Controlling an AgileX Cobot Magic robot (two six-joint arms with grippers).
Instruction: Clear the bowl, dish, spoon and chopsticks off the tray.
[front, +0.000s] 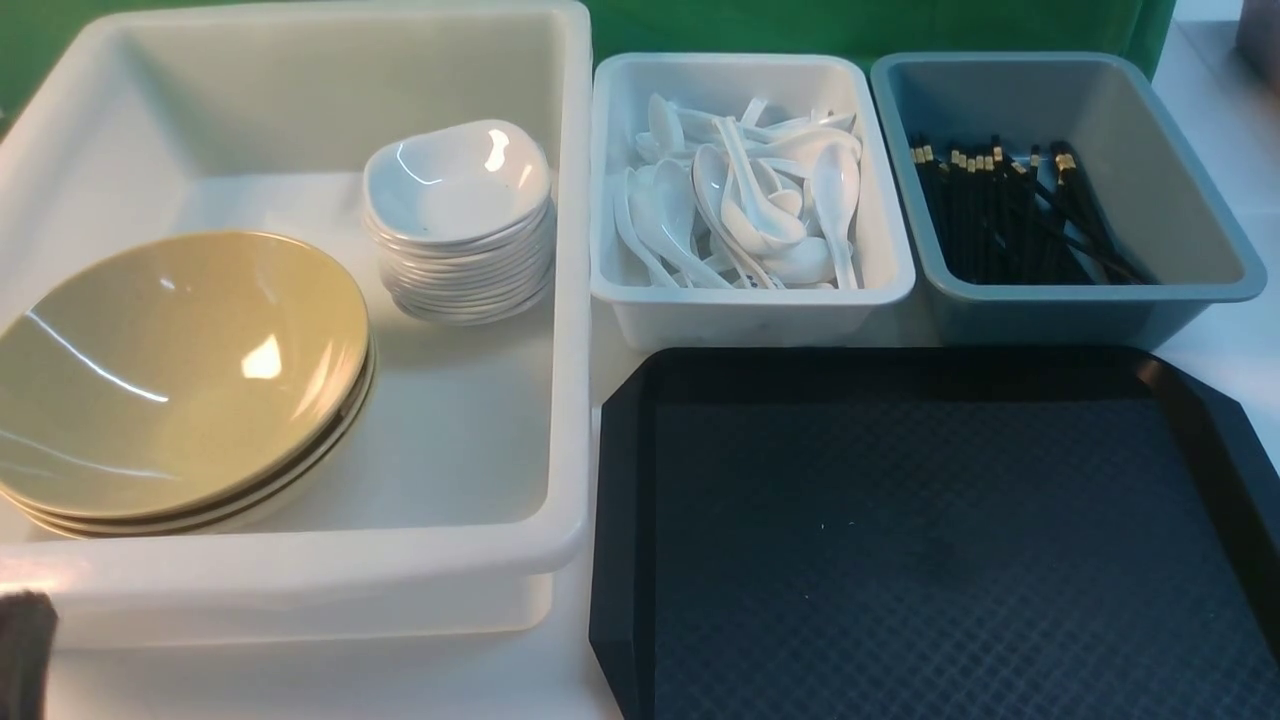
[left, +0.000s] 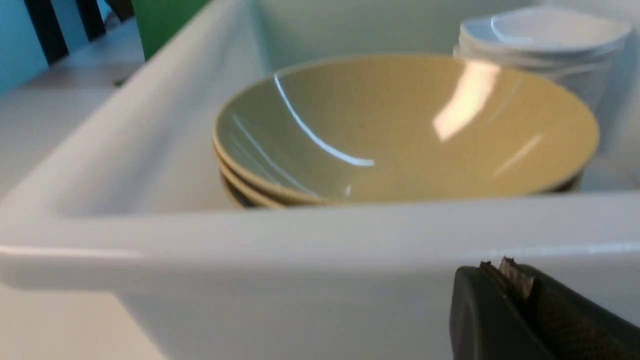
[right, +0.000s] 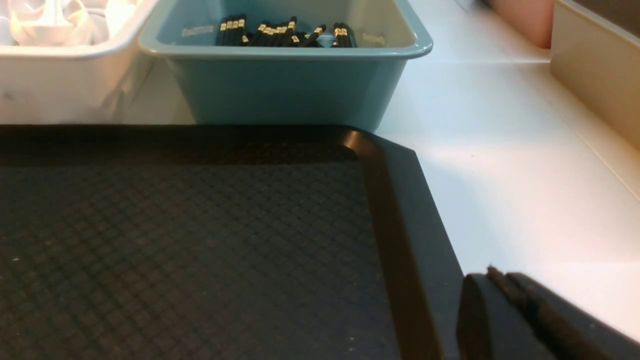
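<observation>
Looking at my work, I think the clearing is done: the black tray has a bare floor, with no bowl, dish, spoon or chopsticks on it. My next move, I judge, is only to keep both arms back and touch nothing.

Biggest first: the big white tub sits to the left of the tray. It holds the stack of olive-yellow bowls; I count about three rims in the left wrist view. Behind them, near the tub's far right side, stands the stack of small white dishes, more than ten, too close together to count.

Behind the tray are two bins, side by side. The white bin holds a heap of white soup spoons, too tangled to count. The grey-blue bin holds many black chopsticks with gold bands.

My left gripper is pressed together, holding nothing, just outside the tub. My right gripper is pressed together too, by the tray's right rim.
</observation>
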